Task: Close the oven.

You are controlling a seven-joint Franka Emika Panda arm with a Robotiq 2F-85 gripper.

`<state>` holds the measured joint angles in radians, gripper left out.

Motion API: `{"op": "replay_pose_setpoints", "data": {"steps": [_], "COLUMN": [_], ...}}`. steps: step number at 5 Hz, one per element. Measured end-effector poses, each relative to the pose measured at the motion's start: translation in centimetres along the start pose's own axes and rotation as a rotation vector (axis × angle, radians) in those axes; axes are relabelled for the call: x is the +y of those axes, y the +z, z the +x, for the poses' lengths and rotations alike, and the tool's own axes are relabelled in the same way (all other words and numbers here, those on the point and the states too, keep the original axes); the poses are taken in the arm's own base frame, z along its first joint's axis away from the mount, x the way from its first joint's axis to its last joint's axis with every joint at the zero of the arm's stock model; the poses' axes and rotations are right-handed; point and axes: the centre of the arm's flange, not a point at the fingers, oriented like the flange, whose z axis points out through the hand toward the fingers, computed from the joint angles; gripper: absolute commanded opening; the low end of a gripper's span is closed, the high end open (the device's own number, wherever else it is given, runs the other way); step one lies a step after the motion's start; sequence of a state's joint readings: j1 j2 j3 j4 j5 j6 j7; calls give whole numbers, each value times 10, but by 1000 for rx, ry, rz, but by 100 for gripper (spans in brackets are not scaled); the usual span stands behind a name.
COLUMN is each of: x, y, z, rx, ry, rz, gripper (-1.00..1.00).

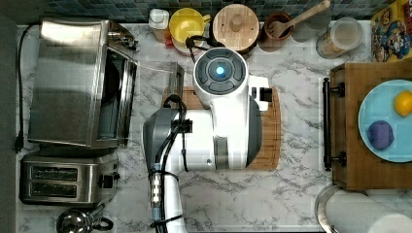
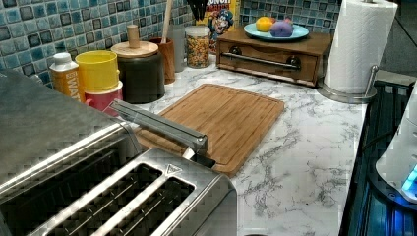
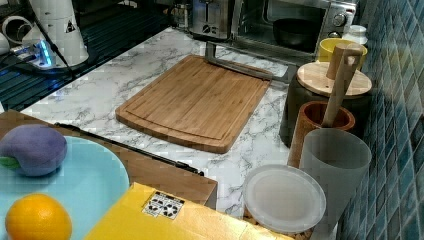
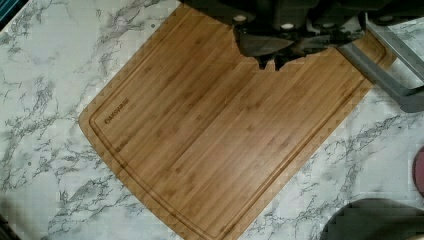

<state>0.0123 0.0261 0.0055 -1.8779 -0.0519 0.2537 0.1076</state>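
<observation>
The oven (image 1: 68,80) door (image 3: 260,50) lies fully open, a stiff, hinged glass-and-metal panel best pushed up under its smooth bar handle (image 2: 160,126); the fingers' state cannot be told.

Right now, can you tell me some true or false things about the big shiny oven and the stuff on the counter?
1. The boxy stainless-steel oven has its glass door open. True.
2. The bamboo cutting board has food on it. False: it is bare.
3. A purple plush fruit lies on the light blue plate. True.
4. The wooden spoon lies flat on the marble counter. False: it stands in a brown cup.
</observation>
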Motion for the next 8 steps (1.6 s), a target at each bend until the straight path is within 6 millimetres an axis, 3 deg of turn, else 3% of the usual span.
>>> {"op": "replay_pose_setpoints", "data": {"steps": [2,3,4,5,6,7,8], "x": [-2,-8,1,24,46,60,67], "y": [2,4,17,41,63,80,93], "z": [-2,0,-9,-21,-11,-1,0], "rx": [8,96,129,1,26,112,169], "ry": [-10,-3,-94,-263,-491,-609,-527], "rz": [-11,135,295,444,545,631,699], "gripper": [-100,-100,-100,-100,-100,-100,-100]}}
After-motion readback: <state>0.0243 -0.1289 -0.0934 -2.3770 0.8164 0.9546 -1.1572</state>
